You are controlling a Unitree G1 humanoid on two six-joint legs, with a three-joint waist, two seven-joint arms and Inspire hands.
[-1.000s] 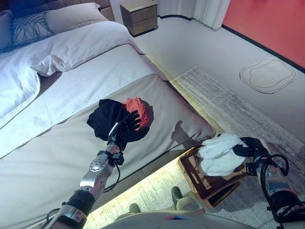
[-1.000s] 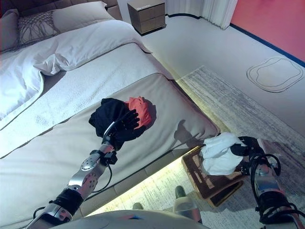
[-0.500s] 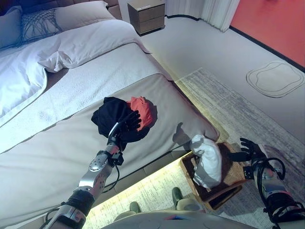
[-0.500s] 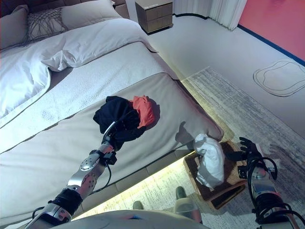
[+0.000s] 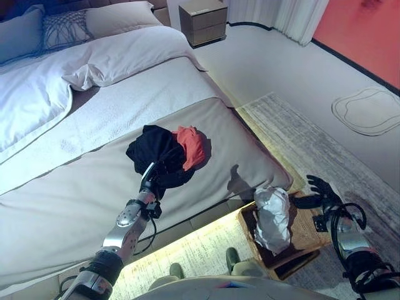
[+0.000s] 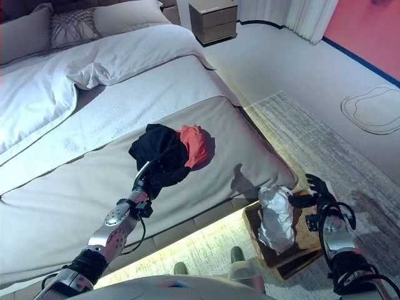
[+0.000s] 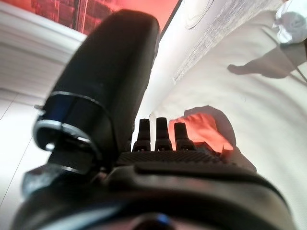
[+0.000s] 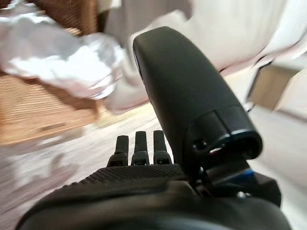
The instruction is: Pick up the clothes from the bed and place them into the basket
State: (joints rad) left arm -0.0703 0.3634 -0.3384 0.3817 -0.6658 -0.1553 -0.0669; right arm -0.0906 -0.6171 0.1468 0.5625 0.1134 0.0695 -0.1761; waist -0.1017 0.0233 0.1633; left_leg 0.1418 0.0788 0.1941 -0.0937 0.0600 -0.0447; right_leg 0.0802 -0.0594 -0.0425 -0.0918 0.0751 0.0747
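Bed (image 5: 75, 187) seen with grey cover, rug beside it. Left robot hand (image 5: 152, 178) laid on black garment (image 5: 153, 150) beside red garment (image 5: 190, 145), fingers straight. Right robot hand (image 5: 317, 190) spread wide beside wicker basket (image 5: 306, 232), nothing held. White garment (image 5: 272, 217), held a second ago, now dropped in basket.

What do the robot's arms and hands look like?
Both arms are shiny silver-grey metal with dark bands lower down and black cables looping beside the wrists. Each ends in a dark robot hand with slim black fingers: the left robot hand and the right robot hand. Close up, the thumb is a fat, smooth black shape, and the palm has a bumpy texture.
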